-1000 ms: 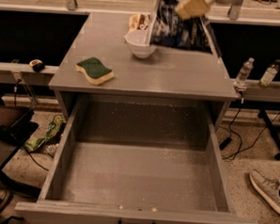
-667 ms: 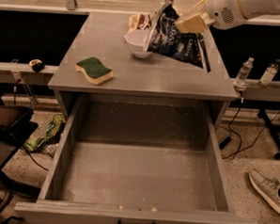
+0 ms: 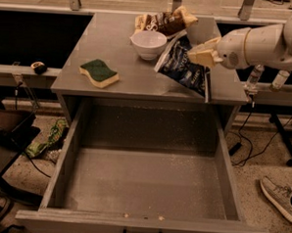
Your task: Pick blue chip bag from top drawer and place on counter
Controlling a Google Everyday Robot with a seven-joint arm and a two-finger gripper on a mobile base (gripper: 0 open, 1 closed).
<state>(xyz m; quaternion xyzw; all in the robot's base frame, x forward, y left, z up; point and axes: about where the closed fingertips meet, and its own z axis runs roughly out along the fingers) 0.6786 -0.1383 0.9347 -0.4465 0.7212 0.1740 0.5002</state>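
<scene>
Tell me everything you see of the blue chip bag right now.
The blue chip bag is crinkled dark navy foil with white lettering and pale edges. It leans tilted on the right side of the counter, beside the white bowl, lower corner near the front edge. The gripper is at its upper right edge.

I count two bags: one blue chip bag (image 3: 180,67), one brown bag (image 3: 166,22); one bowl (image 3: 149,43), one sponge (image 3: 99,73), my one gripper (image 3: 202,56), far right.
</scene>
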